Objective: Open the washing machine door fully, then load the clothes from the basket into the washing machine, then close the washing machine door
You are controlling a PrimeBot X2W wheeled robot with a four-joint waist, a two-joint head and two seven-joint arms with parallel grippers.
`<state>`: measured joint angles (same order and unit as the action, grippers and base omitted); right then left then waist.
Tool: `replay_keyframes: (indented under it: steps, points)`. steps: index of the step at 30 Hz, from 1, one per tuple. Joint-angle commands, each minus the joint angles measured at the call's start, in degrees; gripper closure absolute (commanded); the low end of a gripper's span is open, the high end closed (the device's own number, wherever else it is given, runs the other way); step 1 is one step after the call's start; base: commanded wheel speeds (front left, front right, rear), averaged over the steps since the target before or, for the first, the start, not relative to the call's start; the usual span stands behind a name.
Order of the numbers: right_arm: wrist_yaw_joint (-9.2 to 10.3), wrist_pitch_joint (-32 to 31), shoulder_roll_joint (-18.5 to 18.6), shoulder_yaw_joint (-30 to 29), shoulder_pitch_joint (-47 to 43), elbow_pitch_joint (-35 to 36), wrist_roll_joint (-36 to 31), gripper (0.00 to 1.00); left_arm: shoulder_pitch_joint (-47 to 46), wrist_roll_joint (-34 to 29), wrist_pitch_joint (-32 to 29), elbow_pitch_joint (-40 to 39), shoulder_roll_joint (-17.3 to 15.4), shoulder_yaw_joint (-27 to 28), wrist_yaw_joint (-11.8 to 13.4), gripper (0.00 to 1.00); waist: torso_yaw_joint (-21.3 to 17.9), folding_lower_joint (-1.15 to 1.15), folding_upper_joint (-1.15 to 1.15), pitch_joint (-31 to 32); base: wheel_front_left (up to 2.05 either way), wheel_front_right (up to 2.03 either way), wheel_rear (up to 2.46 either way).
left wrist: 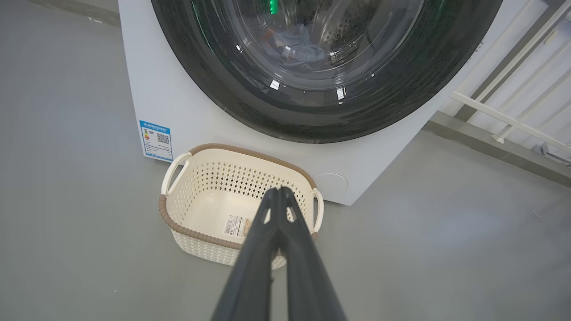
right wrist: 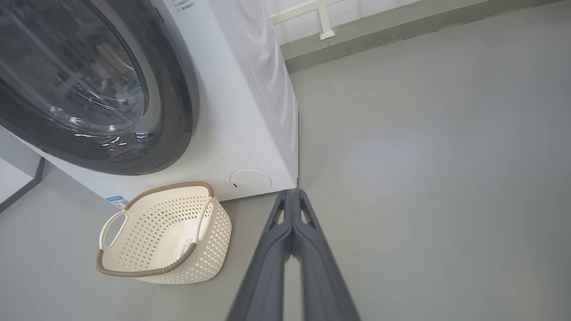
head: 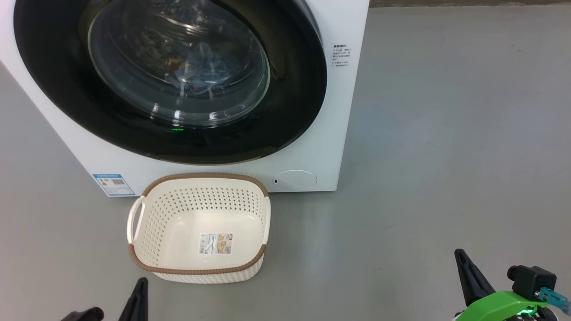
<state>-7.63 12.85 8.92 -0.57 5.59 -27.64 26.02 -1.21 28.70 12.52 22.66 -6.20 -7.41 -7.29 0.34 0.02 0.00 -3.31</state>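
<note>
Your left gripper (left wrist: 279,191) sits low at your left, fingers pressed tip to tip; your right gripper (right wrist: 293,191) matches it, low at your right.

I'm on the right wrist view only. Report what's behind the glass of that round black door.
Observer: Head view shows blue fabric clothes lying behind the round glossy black washing machine door, which is shut.
Operator: Now report the left end effector.
Observer: Left wrist view shows the left end effector shut, holding nothing.
Operator: Confirm the basket's contents.
Observer: Head view looks straight into the cream-white perforated plastic basket: no clothes, just a paper label on its bottom.
</note>
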Motion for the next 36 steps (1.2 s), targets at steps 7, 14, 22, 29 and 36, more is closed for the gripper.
replay_keyframes:
  steps: [7,14,22,29,36]
  points:
    - [0.02,-1.38,-0.03,-0.56,0.92,2.38,5.46,1.0,-1.49,5.11,-1.37,-1.94,-0.36,1.6,-0.03,1.0,-0.02,-0.01,0.0,0.17,0.0,0.0,0.0]
    - [0.03,-2.56,-0.42,-0.91,0.91,3.11,9.46,1.0,-1.72,8.98,-2.51,-2.37,-0.14,2.39,-0.04,1.0,-0.04,-0.01,0.0,0.37,0.0,0.0,0.0]
    - [0.04,-3.92,-0.88,-1.32,0.88,3.96,14.03,1.0,-1.98,13.39,-3.82,-2.88,0.12,3.3,-0.05,1.0,-0.07,-0.01,0.0,0.59,0.0,0.0,0.0]
    - [0.05,-5.1,-1.27,-1.68,0.86,4.7,18.02,1.0,-2.21,17.25,-4.97,-3.32,0.35,4.09,-0.06,1.0,-0.09,-0.01,0.0,0.78,0.0,0.0,0.0]
    - [0.05,-6.12,-1.61,-1.99,0.84,5.34,21.45,1.0,-2.41,20.56,-5.96,-3.7,0.54,4.78,-0.07,1.0,-0.11,-0.01,0.0,0.95,0.0,0.0,0.0]
